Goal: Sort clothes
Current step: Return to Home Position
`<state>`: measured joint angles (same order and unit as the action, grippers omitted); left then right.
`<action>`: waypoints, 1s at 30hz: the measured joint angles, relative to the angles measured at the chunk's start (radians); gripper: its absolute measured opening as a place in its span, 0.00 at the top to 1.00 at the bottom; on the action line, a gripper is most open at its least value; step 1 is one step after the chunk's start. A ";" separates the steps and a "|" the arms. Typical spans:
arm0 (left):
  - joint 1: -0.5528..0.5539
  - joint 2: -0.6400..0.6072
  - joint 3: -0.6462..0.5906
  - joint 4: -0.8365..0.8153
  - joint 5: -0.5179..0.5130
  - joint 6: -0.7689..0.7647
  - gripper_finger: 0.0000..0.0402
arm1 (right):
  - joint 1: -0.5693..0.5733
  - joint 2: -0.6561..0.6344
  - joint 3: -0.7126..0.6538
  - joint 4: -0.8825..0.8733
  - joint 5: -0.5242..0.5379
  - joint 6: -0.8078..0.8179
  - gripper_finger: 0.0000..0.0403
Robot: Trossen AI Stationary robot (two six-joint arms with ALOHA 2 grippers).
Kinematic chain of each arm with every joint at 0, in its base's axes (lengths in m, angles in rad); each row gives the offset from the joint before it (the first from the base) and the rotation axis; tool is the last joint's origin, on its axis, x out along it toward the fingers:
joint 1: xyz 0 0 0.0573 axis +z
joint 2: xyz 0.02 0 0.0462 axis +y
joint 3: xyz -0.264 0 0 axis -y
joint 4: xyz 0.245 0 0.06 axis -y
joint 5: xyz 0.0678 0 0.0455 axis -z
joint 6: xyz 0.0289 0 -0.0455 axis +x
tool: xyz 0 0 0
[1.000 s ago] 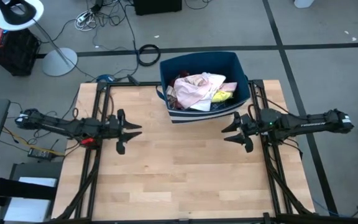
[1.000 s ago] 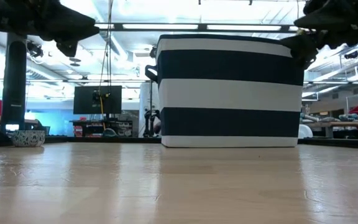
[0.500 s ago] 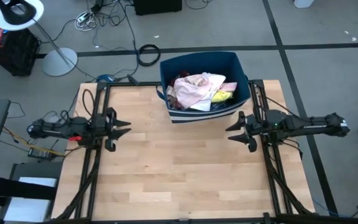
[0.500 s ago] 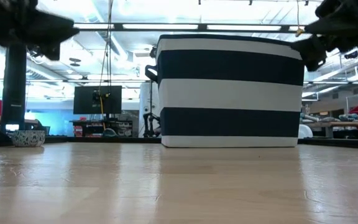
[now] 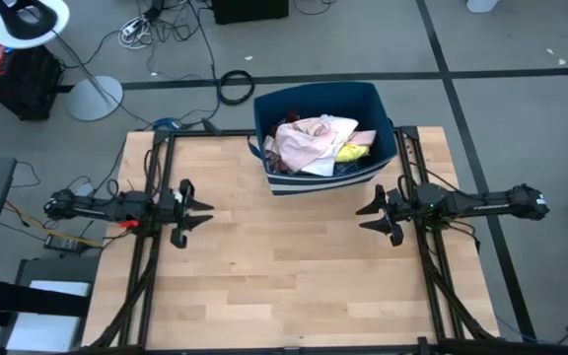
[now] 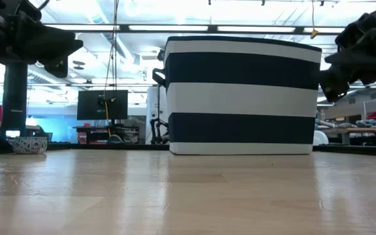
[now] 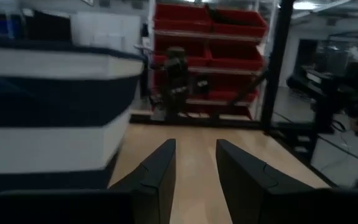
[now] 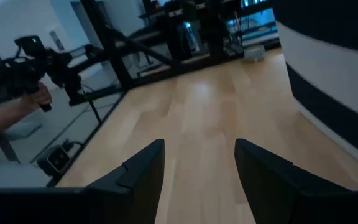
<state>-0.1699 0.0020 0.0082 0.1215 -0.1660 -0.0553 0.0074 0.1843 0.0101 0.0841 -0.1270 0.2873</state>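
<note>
High view: the clothes [image 5: 316,143] are seen heaped together inside the blue bin [image 5: 363,94], which stands at the far edge of the surface [image 5: 284,276], between the two arms and somewhat toward the right side. Pale pink and white fabric lies on top, with a bit of yellow showing beside it. No garment can be made out on the wood itself, so the sorting is judged not to have begun yet.

The left gripper [image 5: 205,212] is held above the left part of the surface, its fingers spread apart with nothing between them; the same gap is confirmed in the left wrist view. The right gripper [image 5: 363,219] is held over the right part, likewise spread and empty, as is borne out by the right wrist view.

Both grippers are pointed inward toward the middle. From each, the bin lies farther back and toward the centre. The right gripper is the nearer of the two, close to the bin's near right corner, while the left is well apart from it. A withdrawal by the right arm would best be led outward, away from that corner, so that the bin wall is not brushed.
</note>
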 joint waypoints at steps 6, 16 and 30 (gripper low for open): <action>0.000 -0.002 0.000 -0.054 0.026 -0.026 0.70 | 0.014 0.005 0.000 0.000 0.005 -0.039 0.51; 0.000 -0.001 0.000 -0.088 0.025 0.069 0.70 | 0.012 0.010 -0.001 -0.070 0.104 -0.148 0.51; 0.000 -0.001 0.000 -0.086 0.025 0.071 0.70 | -0.063 0.224 -0.002 -0.070 0.141 -0.106 0.51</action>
<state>-0.1699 0.0006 0.0078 0.0351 -0.1410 0.0158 -0.0560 0.4082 0.0082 0.0139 0.0135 0.1811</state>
